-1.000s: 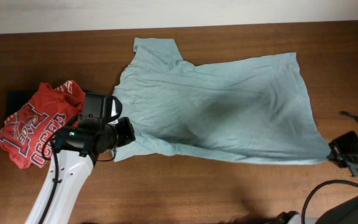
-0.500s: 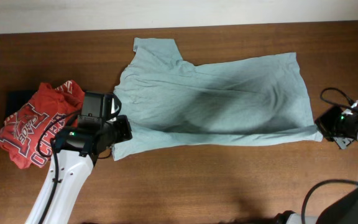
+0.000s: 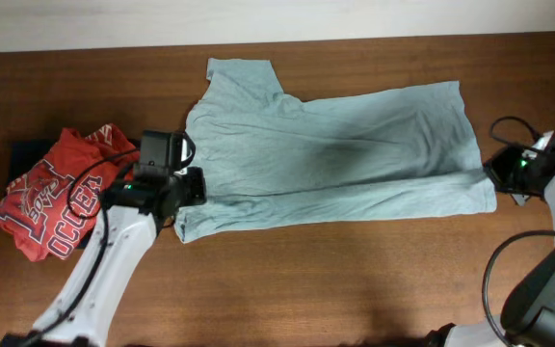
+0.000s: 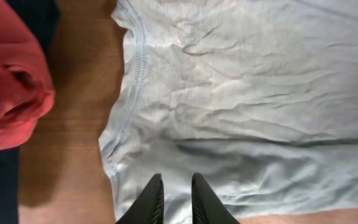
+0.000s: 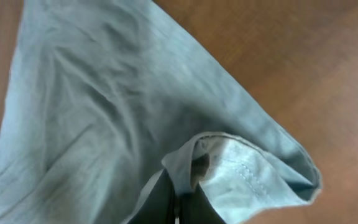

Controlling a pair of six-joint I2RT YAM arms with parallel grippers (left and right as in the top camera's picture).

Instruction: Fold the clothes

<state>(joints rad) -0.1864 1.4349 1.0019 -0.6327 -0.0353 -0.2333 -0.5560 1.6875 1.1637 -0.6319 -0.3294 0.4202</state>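
The tee (image 3: 335,159) is lying lengthwise across the table (image 3: 355,289), collar end by the left arm and hem end by the right. A long band along its near edge is looking doubled over.

The right gripper (image 5: 178,194) is clenching a corner of the hem (image 5: 253,177) at the tee's hem end, and the cloth is bunching into a little hooded pocket above the fingers. I'd say it is gripping there to pull that long fold taut and straight.

The left gripper (image 4: 174,190) is hovering well above the tee's collar end, just inside the stitched edge, jaws a sliver apart. Whether any cloth is pinched between them, I cannot tell.

Two ends, two arms: this is looking like a lengthwise fold being laid, with plenty of folding to go.

The fabric is showing as thin, soft cotton, plain pale grey-teal, wrinkling in fine ripples and draping limp. It is likely sagging wherever nobody is gripping it.

Off the tee's collar end, the red shirt (image 3: 51,202) is sitting crumpled, white lettering showing, on top of a navy garment (image 3: 22,154).
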